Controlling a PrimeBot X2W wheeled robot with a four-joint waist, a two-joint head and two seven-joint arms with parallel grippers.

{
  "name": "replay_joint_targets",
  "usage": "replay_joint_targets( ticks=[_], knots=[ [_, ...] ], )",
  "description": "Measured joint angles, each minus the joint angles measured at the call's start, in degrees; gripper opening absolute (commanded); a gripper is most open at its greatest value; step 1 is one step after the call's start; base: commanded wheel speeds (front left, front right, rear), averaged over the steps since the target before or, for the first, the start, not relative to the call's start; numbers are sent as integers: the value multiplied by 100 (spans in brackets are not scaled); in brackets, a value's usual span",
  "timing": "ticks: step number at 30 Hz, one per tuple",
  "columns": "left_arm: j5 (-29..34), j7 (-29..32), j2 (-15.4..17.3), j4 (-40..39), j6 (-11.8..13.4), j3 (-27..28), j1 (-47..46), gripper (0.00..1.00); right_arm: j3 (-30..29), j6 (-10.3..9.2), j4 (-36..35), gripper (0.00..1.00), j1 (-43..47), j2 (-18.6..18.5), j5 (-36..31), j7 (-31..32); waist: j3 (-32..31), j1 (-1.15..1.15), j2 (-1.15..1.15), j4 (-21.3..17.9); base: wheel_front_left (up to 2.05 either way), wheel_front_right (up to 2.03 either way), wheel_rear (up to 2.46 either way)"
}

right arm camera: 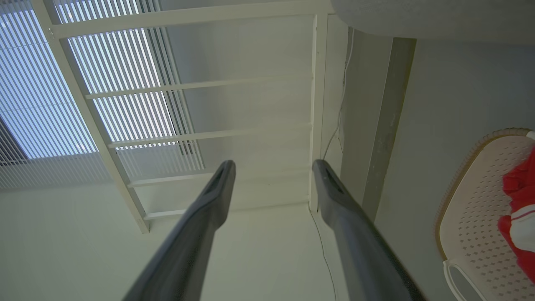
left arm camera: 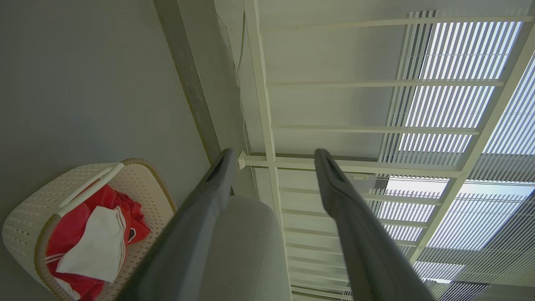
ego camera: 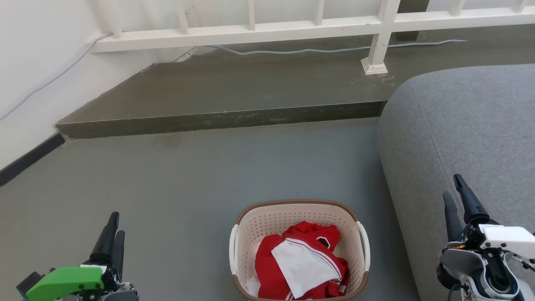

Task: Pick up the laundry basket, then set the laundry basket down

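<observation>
The laundry basket (ego camera: 267, 221) stands on the grey floor at the bottom centre of the head view, cream and perforated with a brown rim and white side handles, holding red and white clothes. My left gripper (ego camera: 115, 223) is at the lower left, well clear of the basket, fingers open and empty. My right gripper (ego camera: 454, 188) is at the lower right in front of the sofa, also open and empty. The left wrist view has the basket (left arm camera: 25, 217) at its lower left, beside the left gripper (left arm camera: 273, 156). The right wrist view catches the basket (right arm camera: 472, 209) at its right edge, apart from the right gripper (right arm camera: 272, 167).
A grey sofa (ego camera: 468, 133) fills the right side, close to the basket's right handle. A raised concrete step (ego camera: 225, 119) crosses the floor ahead, with a white railing (ego camera: 292, 27) and a cable behind it. A white wall (ego camera: 33, 71) runs along the left.
</observation>
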Motion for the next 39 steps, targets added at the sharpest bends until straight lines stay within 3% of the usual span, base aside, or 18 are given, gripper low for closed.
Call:
replay_joint_targets(
  ticks=[15,39],
  knots=[
    [235,-311,7,-221,0,-135,-14,100,281,0,-229,100,-6,-8,-192,-212,32,0,0,-1,0,0,0],
    [1874,-834,234,-486,-1,-657,-75,100,1133,1,-378,100,-141,-337,-1435,-800,59,0,0,-4,0,0,0]
  ],
)
